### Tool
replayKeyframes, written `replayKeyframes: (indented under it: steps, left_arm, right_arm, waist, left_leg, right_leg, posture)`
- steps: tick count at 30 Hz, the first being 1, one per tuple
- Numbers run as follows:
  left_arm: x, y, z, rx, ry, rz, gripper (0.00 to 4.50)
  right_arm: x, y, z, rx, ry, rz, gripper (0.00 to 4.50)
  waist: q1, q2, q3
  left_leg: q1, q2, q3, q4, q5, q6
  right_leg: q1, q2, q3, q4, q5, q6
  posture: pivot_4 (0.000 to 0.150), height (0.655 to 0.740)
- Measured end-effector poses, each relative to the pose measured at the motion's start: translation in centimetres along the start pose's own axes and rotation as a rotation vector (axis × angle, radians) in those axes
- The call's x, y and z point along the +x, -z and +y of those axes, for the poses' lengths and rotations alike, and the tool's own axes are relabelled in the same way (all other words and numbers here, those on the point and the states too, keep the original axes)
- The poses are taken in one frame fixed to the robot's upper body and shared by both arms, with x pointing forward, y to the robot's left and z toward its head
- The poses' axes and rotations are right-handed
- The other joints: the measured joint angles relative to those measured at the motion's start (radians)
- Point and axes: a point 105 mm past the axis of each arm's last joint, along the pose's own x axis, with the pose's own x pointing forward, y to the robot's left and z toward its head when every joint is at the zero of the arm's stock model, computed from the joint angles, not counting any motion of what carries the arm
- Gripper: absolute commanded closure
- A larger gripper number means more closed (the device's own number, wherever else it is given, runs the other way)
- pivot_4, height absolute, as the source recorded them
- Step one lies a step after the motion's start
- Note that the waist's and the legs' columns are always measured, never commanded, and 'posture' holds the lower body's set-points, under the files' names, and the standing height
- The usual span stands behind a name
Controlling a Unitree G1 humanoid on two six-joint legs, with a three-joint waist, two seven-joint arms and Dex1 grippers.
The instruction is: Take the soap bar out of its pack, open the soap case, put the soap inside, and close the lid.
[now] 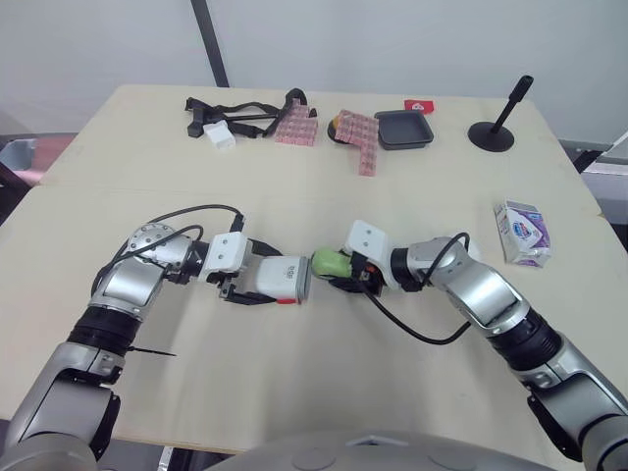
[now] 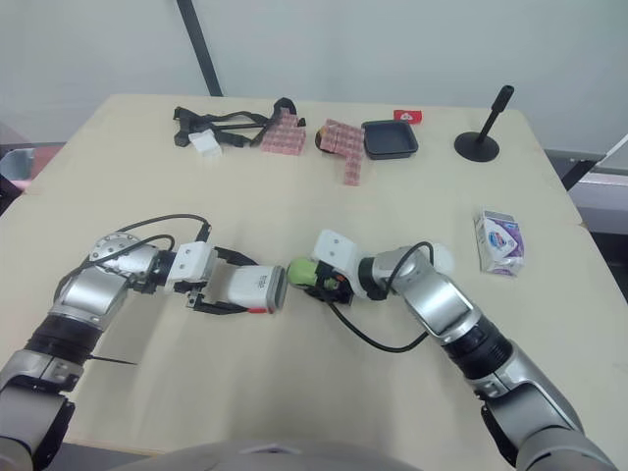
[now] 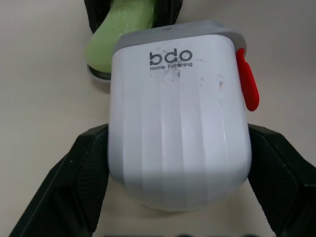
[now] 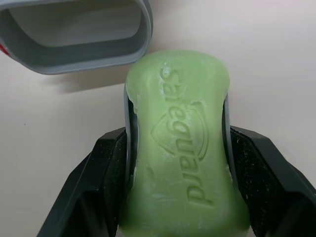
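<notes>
The green soap bar (image 4: 180,148) is out of its wrapping and just above the middle of the table (image 1: 294,383), its free end nearly at the mouth of the soap case (image 1: 283,279). The right gripper (image 1: 343,269) pinches the bar across its width, with a thin grey strip showing between bar and fingers, maybe the case's inner tray, though I can't be sure. The left gripper (image 1: 259,278) clamps the white case by its sides, its grey-rimmed open end turned toward the soap and the red latch (image 3: 248,84) on the outside. To me that looks like the way to slide one straight into the other, each hand gripping far enough back to leave the meeting ends free. The two aren't quite lined up, so the rim may catch. The empty soap pack (image 1: 522,233) lies well off to the right, out of the way.
</notes>
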Motion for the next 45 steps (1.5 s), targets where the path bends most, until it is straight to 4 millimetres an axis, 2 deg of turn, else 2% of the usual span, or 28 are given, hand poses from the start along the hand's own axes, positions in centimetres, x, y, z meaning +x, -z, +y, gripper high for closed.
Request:
replayKeyframes:
  steps: [9,17,23,28,45]
  left_arm:
    - [0.1,0.0,0.0,0.001,0.001,-0.003,1.05]
    - [0.2,0.0,0.4,-0.004,-0.015,-0.007,1.05]
    - [0.9,-0.4,0.7,0.002,-0.021,-0.034,1.05]
    - [2.0,-0.9,0.8,0.011,-0.013,-0.058,1.05]
    - [3.0,-1.7,1.2,0.01,-0.02,-0.091,1.05]
  right_arm:
    - [-0.2,0.1,0.0,-0.01,-0.002,0.003,1.94]
    - [-2.5,1.4,-0.7,-0.062,-0.011,0.078,1.94]
    - [-5.1,0.6,0.4,-0.196,-0.105,0.105,1.94]
    - [-5.3,-0.8,1.0,-0.244,-0.142,0.081,1.94]
    - [-4.6,-1.8,0.9,-0.302,-0.141,0.091,1.94]
  waist:
    - [0.002,0.0,0.0]
    - [0.007,0.0,0.0]
    - [0.012,0.001,0.001]
    - [0.011,0.001,0.001]
    - [0.013,0.001,0.001]
  left_leg:
    - [0.0,0.0,0.0,0.0,0.0,0.0]
    - [-0.001,0.0,0.0,0.0,0.0,0.0]
    - [-0.002,0.001,0.0,0.0,0.0,0.0]
    - [-0.002,0.002,0.0,0.0,0.0,0.0]
    - [-0.002,0.002,0.0,0.0,0.0,0.0]
  right_leg:
    - [0.0,0.0,0.0,0.0,0.0,0.0]
    - [0.0,0.0,0.0,0.0,0.0,0.0]
    - [0.0,0.001,0.0,0.001,0.0,0.0]
    - [0.0,0.001,0.0,0.001,0.0,0.0]
    - [-0.001,0.001,0.0,0.002,0.0,0.0]
  posture:
    - [0.15,0.7374]
    - [0.15,0.7374]
    - [0.15,0.7374]
    - [0.15,0.7374]
    - [0.15,0.7374]
